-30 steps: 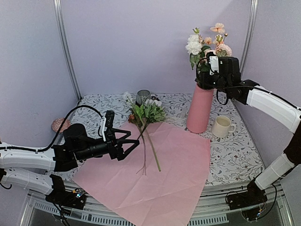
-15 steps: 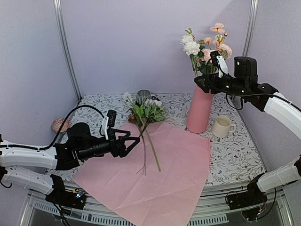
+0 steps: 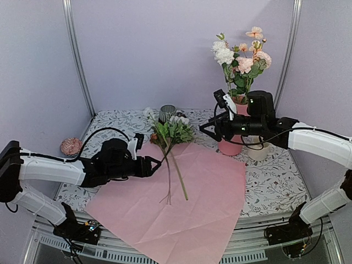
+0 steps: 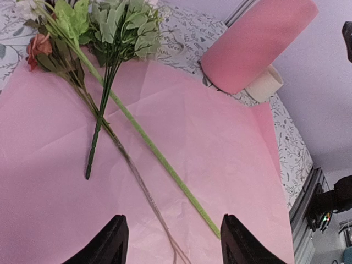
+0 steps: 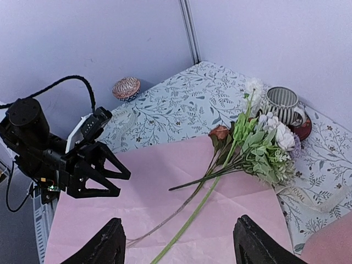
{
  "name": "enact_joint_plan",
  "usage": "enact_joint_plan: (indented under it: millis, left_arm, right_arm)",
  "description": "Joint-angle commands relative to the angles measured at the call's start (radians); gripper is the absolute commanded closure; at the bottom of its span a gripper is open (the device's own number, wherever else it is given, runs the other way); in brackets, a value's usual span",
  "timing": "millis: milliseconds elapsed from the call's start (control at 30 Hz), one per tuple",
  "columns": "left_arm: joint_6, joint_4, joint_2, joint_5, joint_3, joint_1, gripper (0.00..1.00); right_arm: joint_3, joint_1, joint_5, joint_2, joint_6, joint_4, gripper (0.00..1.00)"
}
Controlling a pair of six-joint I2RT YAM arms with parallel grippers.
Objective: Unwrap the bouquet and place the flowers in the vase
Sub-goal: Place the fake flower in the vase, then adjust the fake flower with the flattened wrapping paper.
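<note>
The pink paper [image 3: 192, 209] lies unfolded flat on the leaf-patterned surface [image 3: 275, 181], its near corner hanging over the front edge. On its far part lie a few loose flowers [image 3: 171, 132]. Their leafy heads, white ones and one rust-coloured bloom among them, rest at the paper's far edge near the striped mug [image 3: 167, 113], and their long green stems run back toward the arms, crossing one another. The left tool [image 3: 155, 166] hovers low over the paper just left of those stems, its fingers spread with nothing gripped. In its own wrist view a thin pale stem runs into the gap between the two fingertips [image 4: 116, 242], though whether it touches either is hard to tell. The vase [image 4: 258, 44] stands upright on the surface beyond the paper's far right corner, with a bunch of white, peach and pink blooms [image 3: 239, 58] standing in its mouth. The right arm reaches across in front of the vase and hides its middle in the top view. The right tool [image 3: 209, 125] hangs in the air left of the vase, fingers apart and empty, its camera looking down on the lying flowers. A cream cup [image 3: 259, 151] sits just right of the vase, a cream ribbon [image 5: 297, 193] lies on the surface by the flower heads, and a small pinkish bowl [image 3: 70, 146] sits at the far left.
</note>
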Motion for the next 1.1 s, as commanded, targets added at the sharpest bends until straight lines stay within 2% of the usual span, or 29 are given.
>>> enact_joint_plan:
  millis: [0,500,833,967,1067]
  left_arm:
    - [0.011,-0.095,0.046,-0.018,0.073,0.013,0.40]
    - [0.061,-0.194,0.188,-0.033,0.203,0.016,0.40]
    - [0.075,-0.228,0.274,0.007,0.261,0.047,0.37]
    - [0.070,-0.262,0.330,0.042,0.321,0.049,0.41]
    - [0.059,-0.298,0.365,0.011,0.359,0.051,0.41]
  right_arm:
    - [-0.086,0.005,-0.011,0.042,0.005,0.194,0.30]
    - [-0.429,0.006,0.149,0.150,0.080,0.676,0.30]
    - [-0.438,0.007,0.143,0.213,0.090,0.726,0.30]
    - [-0.433,0.007,0.143,0.224,0.090,0.725,0.30]
    - [-0.432,0.007,0.144,0.224,0.090,0.725,0.30]
